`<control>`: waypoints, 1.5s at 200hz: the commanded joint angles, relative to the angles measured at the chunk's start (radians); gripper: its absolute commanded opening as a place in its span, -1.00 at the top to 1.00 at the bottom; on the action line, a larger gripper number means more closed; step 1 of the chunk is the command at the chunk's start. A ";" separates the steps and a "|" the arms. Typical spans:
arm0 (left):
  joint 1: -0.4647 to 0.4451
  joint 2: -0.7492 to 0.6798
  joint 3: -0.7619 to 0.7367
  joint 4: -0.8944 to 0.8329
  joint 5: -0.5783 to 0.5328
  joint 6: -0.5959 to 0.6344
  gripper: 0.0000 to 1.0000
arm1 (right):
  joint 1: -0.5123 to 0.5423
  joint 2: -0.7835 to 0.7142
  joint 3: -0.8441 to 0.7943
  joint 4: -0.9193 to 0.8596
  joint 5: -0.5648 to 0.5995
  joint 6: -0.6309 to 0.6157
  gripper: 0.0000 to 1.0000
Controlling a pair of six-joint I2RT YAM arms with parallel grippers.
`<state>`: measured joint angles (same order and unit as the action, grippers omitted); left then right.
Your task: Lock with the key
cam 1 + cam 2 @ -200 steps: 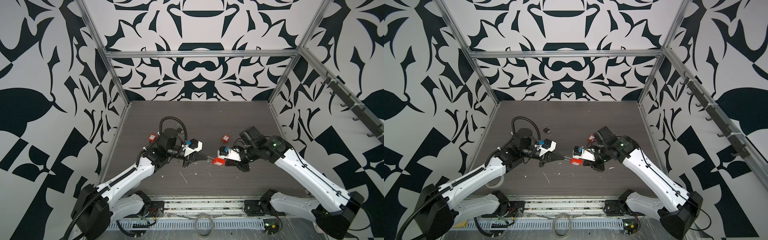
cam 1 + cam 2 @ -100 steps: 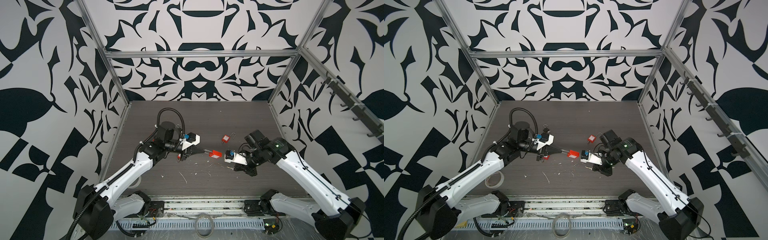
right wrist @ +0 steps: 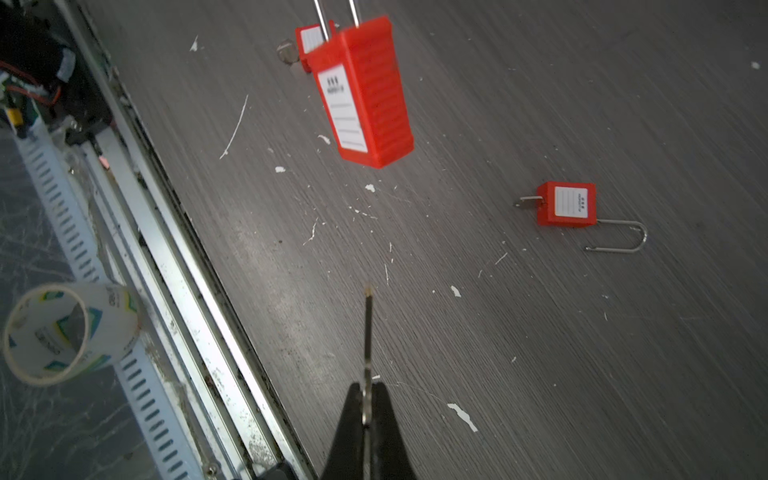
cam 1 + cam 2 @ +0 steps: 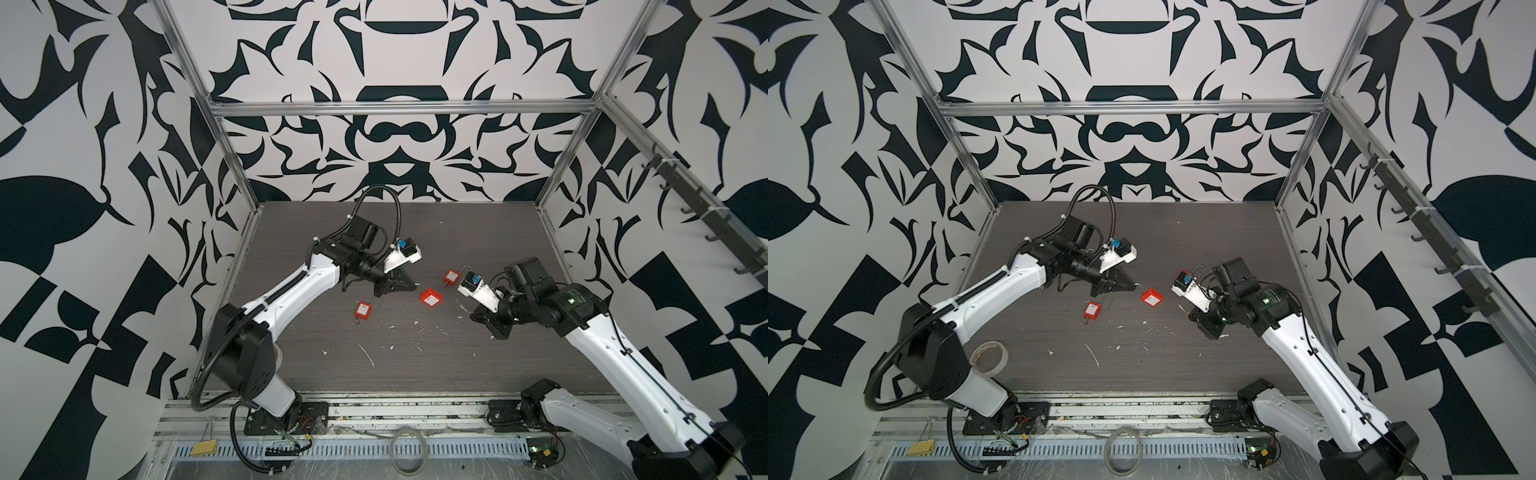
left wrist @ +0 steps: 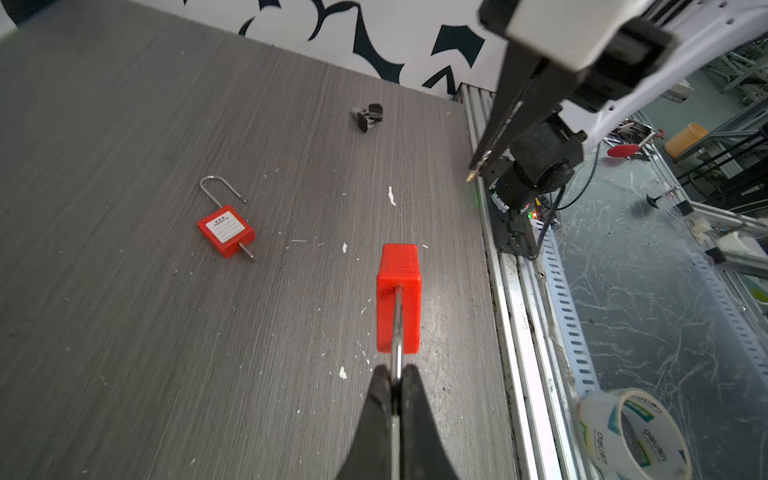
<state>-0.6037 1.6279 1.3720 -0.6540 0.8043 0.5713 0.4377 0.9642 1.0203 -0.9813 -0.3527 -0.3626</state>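
tape roll (image 5: 598,428): off the table (image 4: 415,232) | white flecks (image 4: 366,355): on it

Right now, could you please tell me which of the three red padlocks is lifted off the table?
The middle padlock, held by its shackle in the left tool; the left padlock and right padlock lie flat on the table.

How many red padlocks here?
3 red plastic padlocks: first padlock hangs by its shackle from the left gripper; second padlock lies on the dark table nearer that arm; third padlock lies near the right gripper.
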 commanded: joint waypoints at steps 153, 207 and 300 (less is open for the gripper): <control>-0.094 0.593 0.591 -0.653 -0.296 0.186 1.00 | 0.121 0.067 -0.119 0.246 0.200 0.642 1.00; -0.142 0.696 0.673 -0.634 -0.457 0.135 1.00 | 0.131 0.052 -0.270 0.411 0.176 0.755 1.00; -0.156 0.713 0.639 -0.383 -0.551 0.051 0.83 | 0.134 0.073 -0.392 0.535 0.180 0.826 1.00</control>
<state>-0.7586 2.3005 2.0350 -1.1107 0.2985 0.6300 0.5667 1.0222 0.6308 -0.5137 -0.1688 0.4339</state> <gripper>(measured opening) 0.089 0.063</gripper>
